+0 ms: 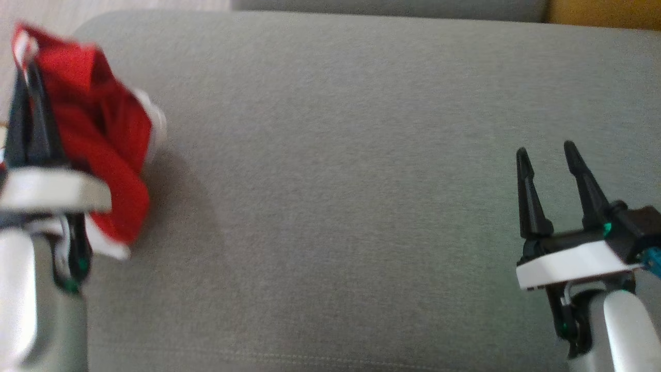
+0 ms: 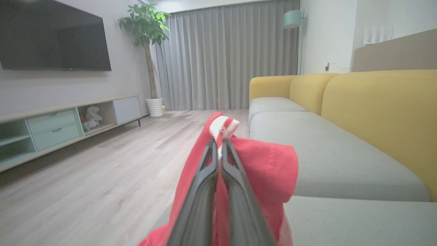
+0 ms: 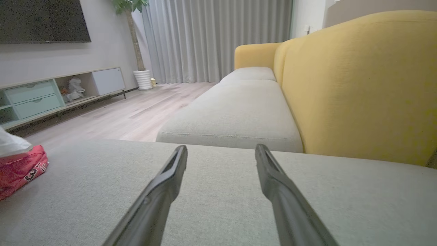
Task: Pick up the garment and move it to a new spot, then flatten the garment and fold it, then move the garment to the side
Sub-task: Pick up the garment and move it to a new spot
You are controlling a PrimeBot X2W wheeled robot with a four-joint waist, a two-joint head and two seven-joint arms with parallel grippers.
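The garment (image 1: pixel 100 134) is red with white trim and hangs bunched at the far left of the grey sofa seat (image 1: pixel 351 181). My left gripper (image 1: pixel 26 72) is shut on its white-edged hem, and the cloth drapes down past the fingers. In the left wrist view the two dark fingers pinch that hem, with the garment (image 2: pixel 269 167) spilling to either side of my left gripper (image 2: pixel 220 143). My right gripper (image 1: pixel 545 150) hovers open over the seat's right side, nothing between its fingers. The right wrist view shows the garment (image 3: pixel 20 169) at the far left and my right gripper (image 3: pixel 222 148) spread wide.
A yellow sofa back (image 3: pixel 358 85) rises along the far side of the seat. Further grey cushions (image 2: pixel 327 150) run beyond. Wooden floor (image 2: pixel 102 171), a low TV cabinet (image 2: pixel 51 126), a potted plant (image 2: pixel 148 51) and curtains lie past the seat's left end.
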